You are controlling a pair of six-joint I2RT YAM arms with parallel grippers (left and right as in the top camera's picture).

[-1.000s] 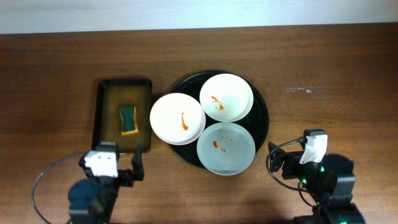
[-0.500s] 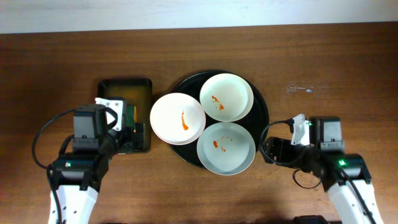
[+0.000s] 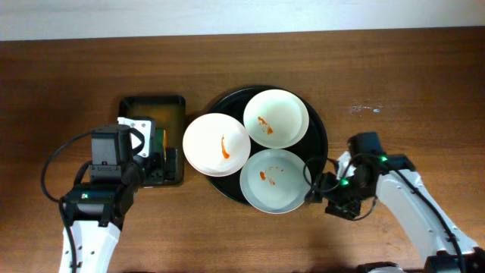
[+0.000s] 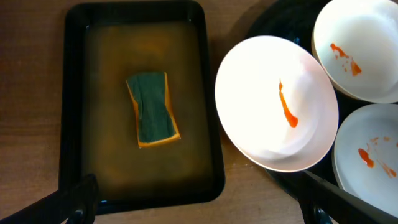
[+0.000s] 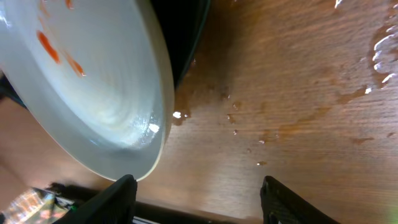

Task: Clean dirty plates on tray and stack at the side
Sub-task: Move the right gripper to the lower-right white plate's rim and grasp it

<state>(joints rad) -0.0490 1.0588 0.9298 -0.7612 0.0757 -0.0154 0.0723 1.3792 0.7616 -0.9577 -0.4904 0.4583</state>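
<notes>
Right pincer (image 5: 196, 200) now close beside nearest plate (image 5: 93, 87), partly open and empty.

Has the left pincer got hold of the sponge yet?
No, the sponge lies flat in the rectangular tray, and the left pincer is open and clear of it.

bright, even light falls from above on the dark-brown wood-grain desk (image 3: 409, 68); shadows stay short and soft. in the left wrist view the left round white plate (image 4: 277, 102) is nearly blown out, its surface washed flat by glare. in the right wrist view the nearest white plate (image 5: 93, 87) looks soft and lens-bent, with a small glint at its rim, and wet patches (image 5: 380, 45) on the desk shine white. the dark fingers (image 4: 78, 199) of the left end effector (image 4: 199, 208) blur at the bottom edge.
</notes>
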